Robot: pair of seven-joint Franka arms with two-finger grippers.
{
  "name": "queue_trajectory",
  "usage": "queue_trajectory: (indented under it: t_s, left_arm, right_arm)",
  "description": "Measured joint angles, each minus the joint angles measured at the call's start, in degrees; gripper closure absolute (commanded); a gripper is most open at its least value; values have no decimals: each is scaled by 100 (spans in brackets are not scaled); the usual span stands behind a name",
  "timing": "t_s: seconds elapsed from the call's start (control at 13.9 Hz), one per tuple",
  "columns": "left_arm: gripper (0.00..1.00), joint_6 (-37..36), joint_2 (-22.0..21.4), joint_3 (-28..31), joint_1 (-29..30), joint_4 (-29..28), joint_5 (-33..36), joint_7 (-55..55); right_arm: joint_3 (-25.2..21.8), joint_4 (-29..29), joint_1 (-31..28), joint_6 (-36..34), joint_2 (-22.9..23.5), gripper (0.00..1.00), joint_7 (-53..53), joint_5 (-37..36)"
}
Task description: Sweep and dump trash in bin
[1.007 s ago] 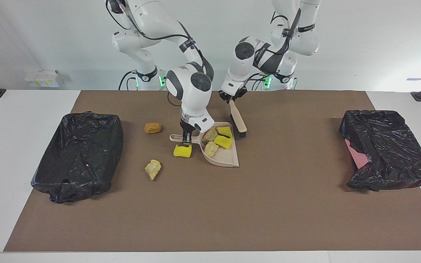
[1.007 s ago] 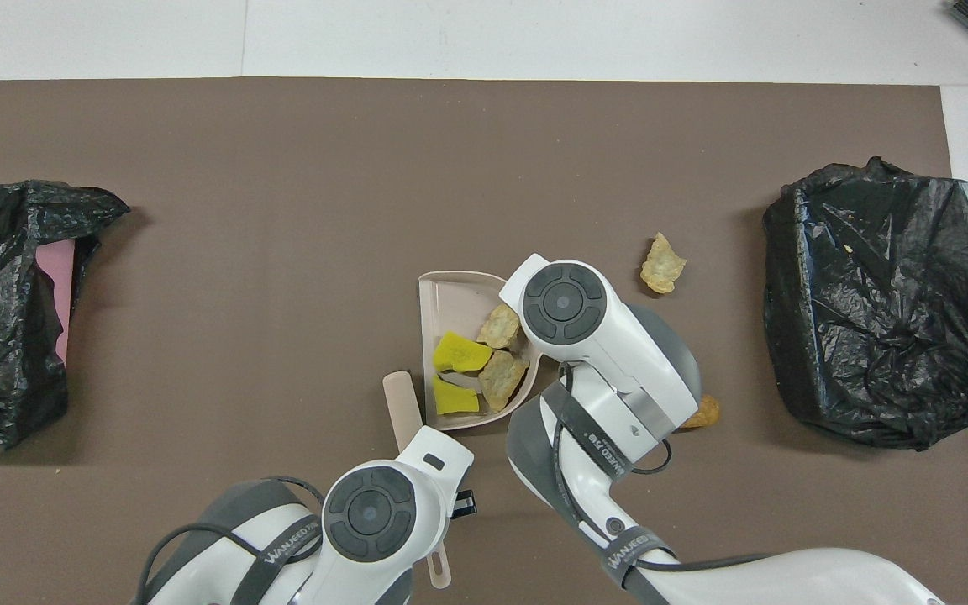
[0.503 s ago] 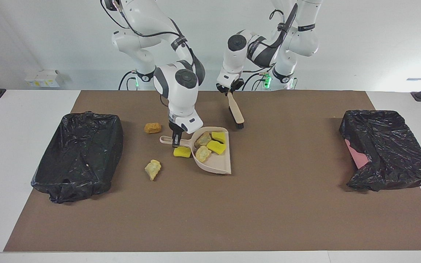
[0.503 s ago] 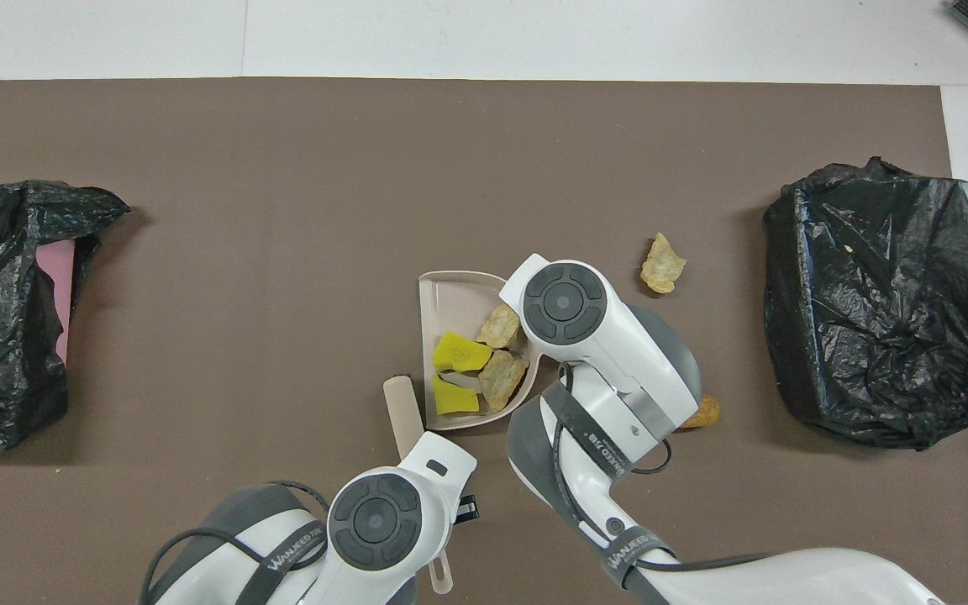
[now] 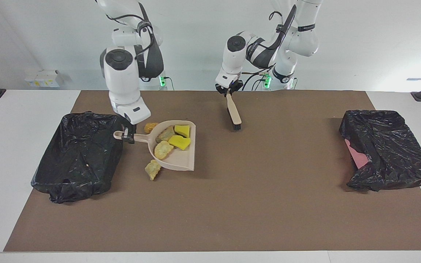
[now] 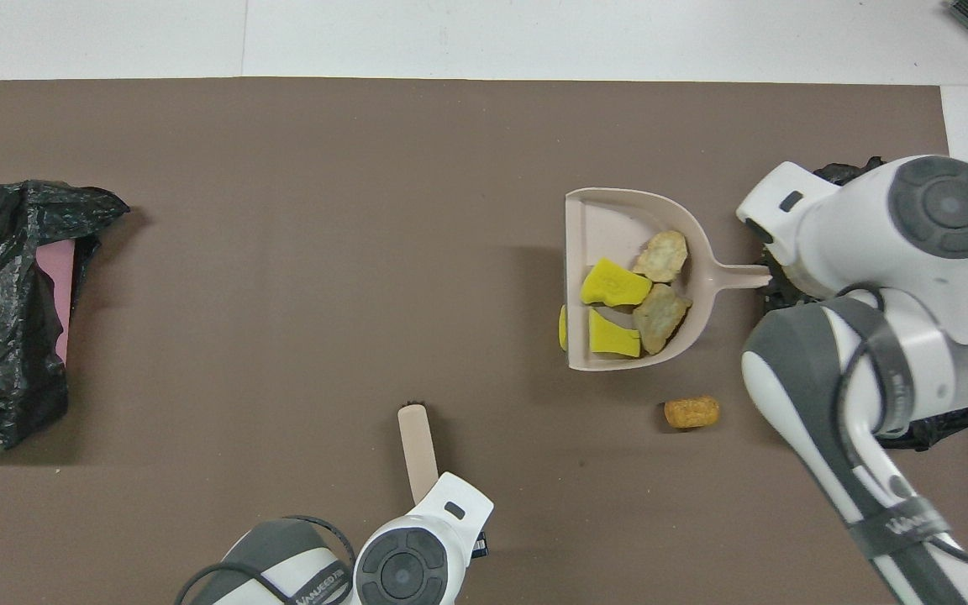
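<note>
Right gripper [image 5: 127,136]: clamped on beige dustpan [image 5: 181,160] handle, raised beside black-bagged bin [image 5: 79,157]. Four trash pieces [image 5: 178,141] aboard. Left gripper [image 5: 228,92]: pinching brush [image 5: 234,114], at one o'clock of the dustpan in the facing view.

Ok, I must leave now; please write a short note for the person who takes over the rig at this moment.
Right gripper: shut on the handle of the dustpan, which is beside the bagged bin at the right arm's end.
Left gripper: shut on the brush, waiting.
Done: four pieces lie in the pan, two yellow foam and two beige.
Left: dump them in the bin, then sweep up the orange-brown lump, the beige chunk and a yellow piece showing under the pan's edge.
</note>
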Motion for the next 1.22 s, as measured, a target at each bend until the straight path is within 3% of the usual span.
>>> queue_trajectory:
  t_s: [0.07, 0.14, 0.43, 0.72, 1.01, 1.22]
  left_arm:
    - [23, 52, 72, 1, 0, 0, -11, 33]
    - [0, 99, 127, 1, 0, 2, -19, 64]
    - [0, 84, 160, 17, 1, 175, -26, 95]
    - [0, -568, 113, 126, 191, 657, -29, 94]
    - [0, -1341, 71, 190, 1188, 1276, -29, 221]
    - [0, -1844, 69, 206, 1780, 1731, -29, 816]
  right_arm:
    - [-3, -4, -267, -95, -114, 100, -327, 82]
    - [-6, -6, -531, -181, -222, 100, -559, 121]
    - [-26, -32, -1734, -60, -452, 100, -1680, 148]
    - [-53, -58, -2633, 478, -439, 100, -2651, 123]
    - [-19, -73, -2708, 729, -412, 100, -2135, -879]
    - [27, -118, -2350, 590, -412, 100, -1236, -1969]
